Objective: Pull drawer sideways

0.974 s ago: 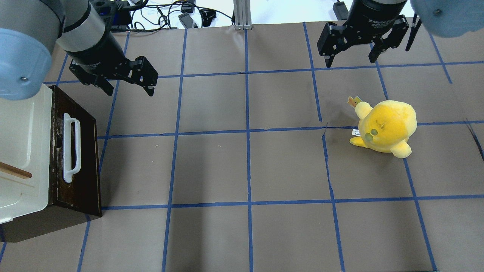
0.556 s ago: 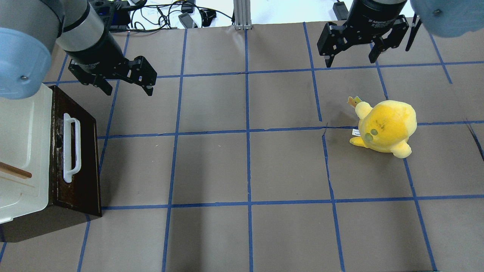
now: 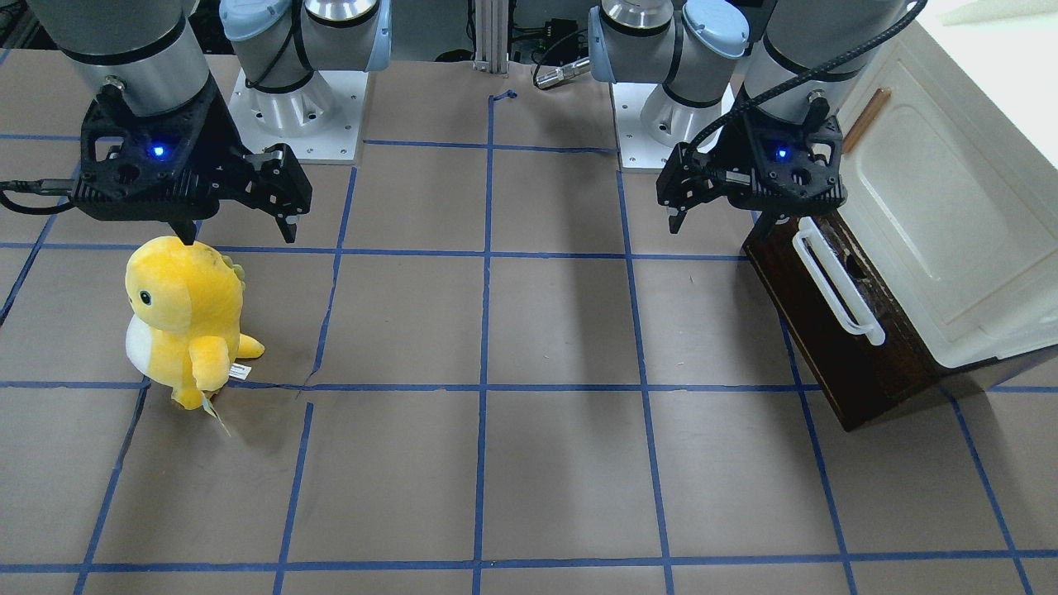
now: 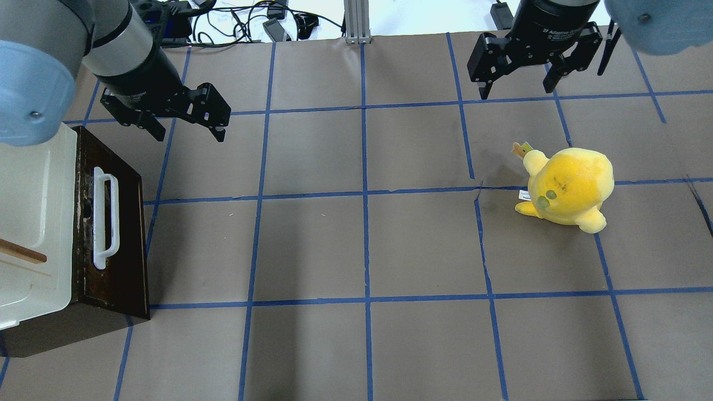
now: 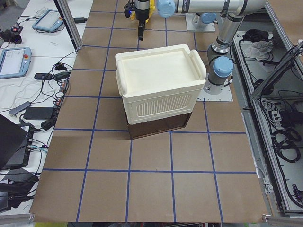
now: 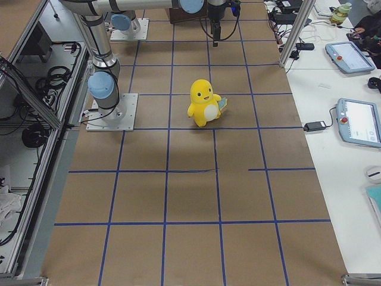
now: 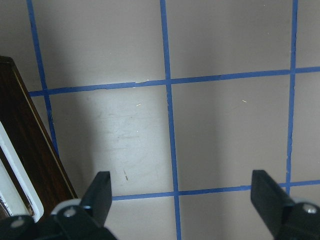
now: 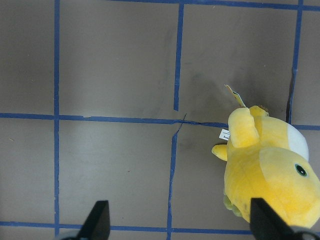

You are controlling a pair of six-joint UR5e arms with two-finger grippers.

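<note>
Presently in hand: approach to the handle; no grasp made yet, by the look of it.
Drawer [image 4: 120,245]: dark brown, under the cream cabinet [image 4: 33,211], by the counter's [image 4: 362,245] left edge; front faces the right edge.
Handle [image 4: 105,218]: long white bar, lying along the drawer front, parallel to the left edge.
Left gripper [image 4: 189,135]: jaws wide open and empty, hovering above bare counter past the handle's far end, apart from it; the wrist view shows the drawer's front and part of the handle at its lower left.
Right gripper [image 4: 516,92]: jaws open and empty, raised near the far edge toward the right corner, beyond the plush toy [image 4: 568,186].
Next move, judged: bring the left gripper back over the middle of the bar and lower it so the jaws straddle it.
Alignment: the jaws' spread seems to lie across the bar already, so little wrist turn looks needed.
Care: the gap between bar and front looks narrow; the inner finger should enter it cleanly.
Pull: straight toward the right edge, level, so the drawer does not bind or drag the cabinet.
</note>
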